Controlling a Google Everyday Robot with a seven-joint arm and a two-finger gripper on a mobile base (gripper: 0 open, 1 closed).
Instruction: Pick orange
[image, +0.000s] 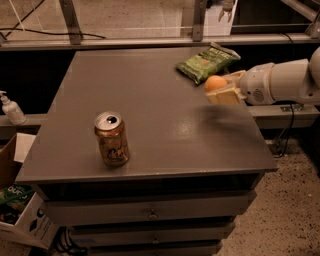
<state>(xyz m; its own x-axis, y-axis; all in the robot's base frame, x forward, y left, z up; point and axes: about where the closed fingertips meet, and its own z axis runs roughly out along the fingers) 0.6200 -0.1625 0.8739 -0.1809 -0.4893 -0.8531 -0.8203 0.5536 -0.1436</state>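
The orange (215, 82) is a small round fruit at the right side of the grey table (150, 105). My gripper (220, 86) reaches in from the right on a white arm (280, 82). Its cream fingers (223, 95) are shut on the orange, one below it and one behind it. The orange hangs a little above the tabletop, with a soft shadow under it. It is just in front of the green bag.
An orange-brown drink can (111, 138) stands upright near the table's front left. A green snack bag (207, 62) lies at the back right. Drawers (150, 214) sit under the tabletop. A cardboard box (20, 210) and a pump bottle (11, 108) are at the left.
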